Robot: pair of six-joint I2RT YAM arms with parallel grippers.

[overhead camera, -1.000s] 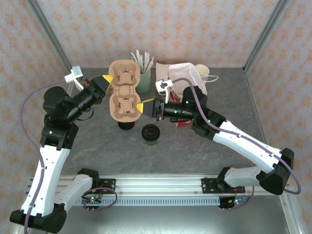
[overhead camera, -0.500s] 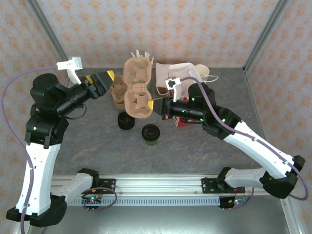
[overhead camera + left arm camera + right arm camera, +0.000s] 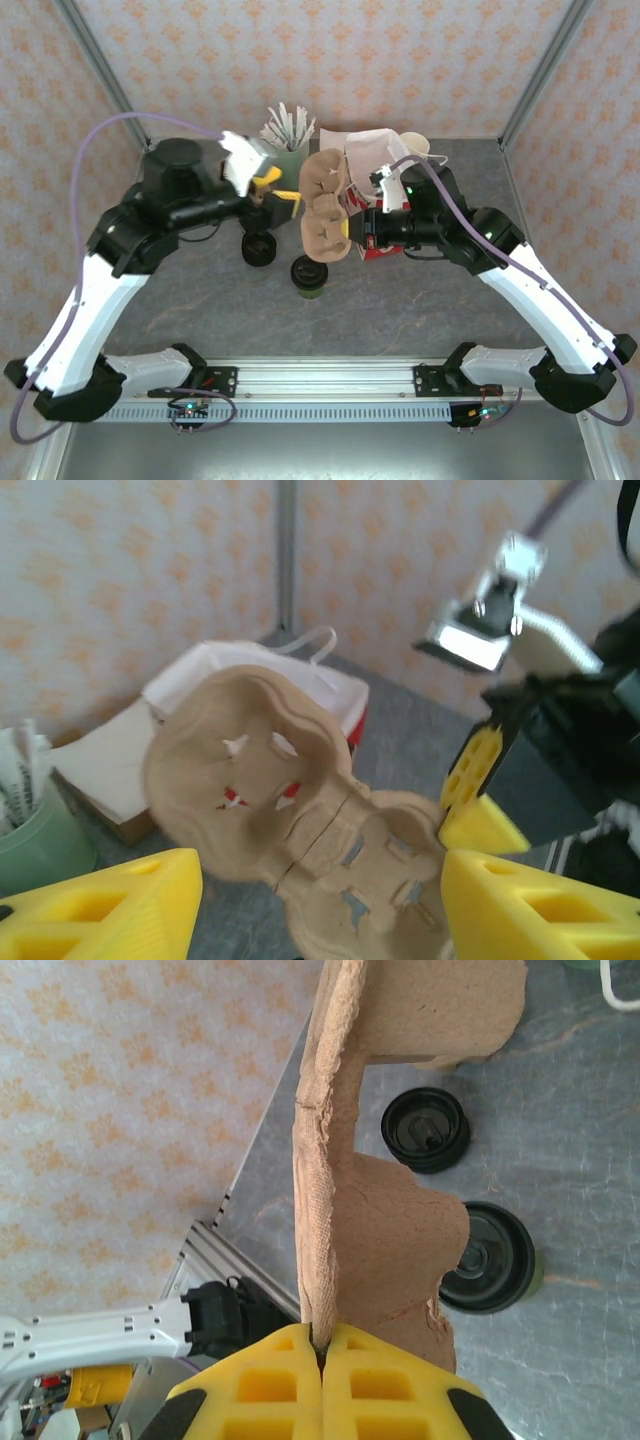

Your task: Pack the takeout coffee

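— above the worktop (image 3: 400, 310), at centre: what do we hold, and with which fingers?
— the right gripper (image 3: 348, 228) has its fingers pressed together on the rim of the pulp cup carrier (image 3: 325, 215), which hangs on edge with its wells facing sideways. the left gripper (image 3: 278, 195) sits just beside the carrier, fingers apart, clasping nothing.
— and where is the takeout coffee?
— the takeout coffee (image 3: 308, 277) stands upright on the worktop, lid on. in the top view it lies just below the carrier and near the stack of loose lids (image 3: 258, 250). neither gripper touches it.
— how do we do this step well?
— we judge the step to be placing the carrier. we would turn it level before lowering, since a thin pinch on the rim lets the pulp flex and swing; the open left fingers could steady the far rim. on the way down we would keep it off the cup and the lids, and clear of the red-and-white bag (image 3: 365, 160) just behind. a well should end open side up, ready for the coffee.
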